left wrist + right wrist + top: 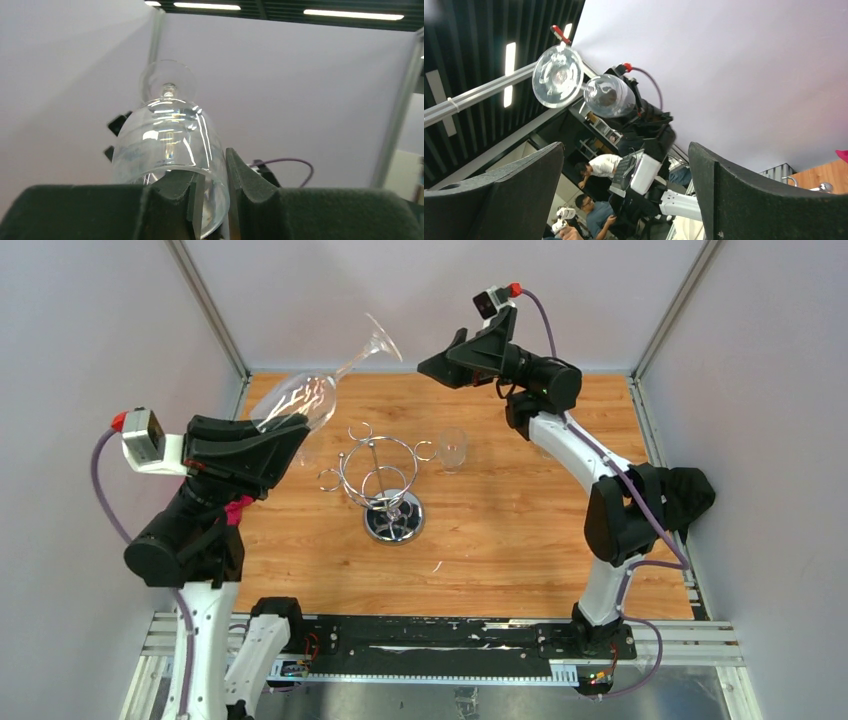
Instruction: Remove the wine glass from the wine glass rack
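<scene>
1. Your table (520,530) is warm wood-grain board. Pale grey walls with aluminium corner posts box it in.
2. The wine glass rack (385,475) is shiny chrome wire on a round mirrored base and stands mid-table. A small clear tumbler (452,448) stands just right of it.
3. The wine glass (300,400) is off the rack, tilted in the air over the table's left side with its foot uppermost.
4. Your left gripper (212,195) is nearly closed, pinching the bowl's rim wall between its padded fingers.
5. Your right gripper (440,352) gapes wide and holds nothing. It is near the foot, not touching.

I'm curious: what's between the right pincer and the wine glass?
Nothing, only air. The top view shows a bare gap between the open right pincer and the wine glass foot.
</scene>
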`<state>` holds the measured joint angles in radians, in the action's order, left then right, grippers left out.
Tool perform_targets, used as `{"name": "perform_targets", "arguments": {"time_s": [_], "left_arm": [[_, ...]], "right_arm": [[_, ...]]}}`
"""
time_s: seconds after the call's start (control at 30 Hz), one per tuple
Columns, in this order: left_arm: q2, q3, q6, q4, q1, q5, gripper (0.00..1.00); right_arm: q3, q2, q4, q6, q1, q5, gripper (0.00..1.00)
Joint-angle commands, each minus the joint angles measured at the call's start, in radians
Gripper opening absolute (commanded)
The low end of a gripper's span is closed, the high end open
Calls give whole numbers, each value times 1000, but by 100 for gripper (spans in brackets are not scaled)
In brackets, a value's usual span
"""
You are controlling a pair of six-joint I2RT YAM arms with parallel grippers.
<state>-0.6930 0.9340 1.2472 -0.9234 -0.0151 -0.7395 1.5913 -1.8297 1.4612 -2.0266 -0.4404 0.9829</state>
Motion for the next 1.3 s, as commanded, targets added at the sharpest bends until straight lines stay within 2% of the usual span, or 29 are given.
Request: {"name": "perform_targets", "arguments": {"time_s": [0.0,0.1,0.2,0.37,0.47,0.57,0.73,1.13,1.27], "left_arm": [[81,190,-431,683,4,152,0],[56,413,-624,1111,4,300,0],[-1,609,-752,1422,4,424,0],[-113,891,-878,1819,6,637,0],[-177,996,-908,1975,5,697,0],[-213,1009,-906,2052,4,698,0],[-221,953,-894,2085,4,693,0],[-225,716,-889,2095,5,691,0],[-234,646,-894,2095,5,640,0]], "right_arm": [[-54,78,91,-11,54,-10,99],[-89,100,94,-10,91,-7,99],[-117,117,95,-11,116,-4,99],[-153,130,94,-11,138,6,99],[-176,134,95,-9,146,9,99],[-197,136,96,-9,154,16,99],[-230,150,97,-9,170,28,99],[-246,175,64,-9,221,71,99],[-242,183,43,-7,235,83,99]]}}
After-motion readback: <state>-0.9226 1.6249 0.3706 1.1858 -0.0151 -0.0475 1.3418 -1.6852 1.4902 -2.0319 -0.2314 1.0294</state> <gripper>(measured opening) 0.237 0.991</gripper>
